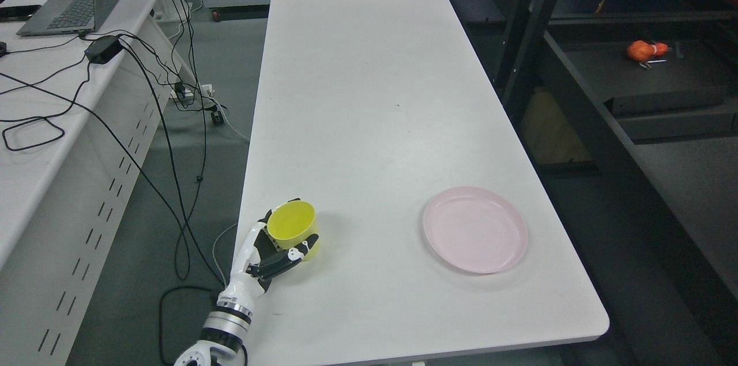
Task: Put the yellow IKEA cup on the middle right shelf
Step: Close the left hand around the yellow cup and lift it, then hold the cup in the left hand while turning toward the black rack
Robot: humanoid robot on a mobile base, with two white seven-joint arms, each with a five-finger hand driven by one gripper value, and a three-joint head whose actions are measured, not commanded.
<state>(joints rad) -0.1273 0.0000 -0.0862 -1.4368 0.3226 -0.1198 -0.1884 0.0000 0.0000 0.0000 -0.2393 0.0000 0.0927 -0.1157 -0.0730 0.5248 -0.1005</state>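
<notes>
A yellow cup [293, 222] stands upright with its mouth up near the front left edge of the white table [369, 95]. My left hand [282, 248] comes in from the lower left and wraps around the cup's near side, thumb and fingers [283, 261] curled against its wall. The cup looks to rest on or just above the tabletop. My right arm does not show. The dark metal shelf rack [576, 106] stands to the right of the table.
A pink plate [475, 229] lies on the table's front right. An orange object [646, 50] sits on a rack shelf at the right. On the left, a desk [34, 170] carries a laptop [75, 0], a power brick and trailing cables.
</notes>
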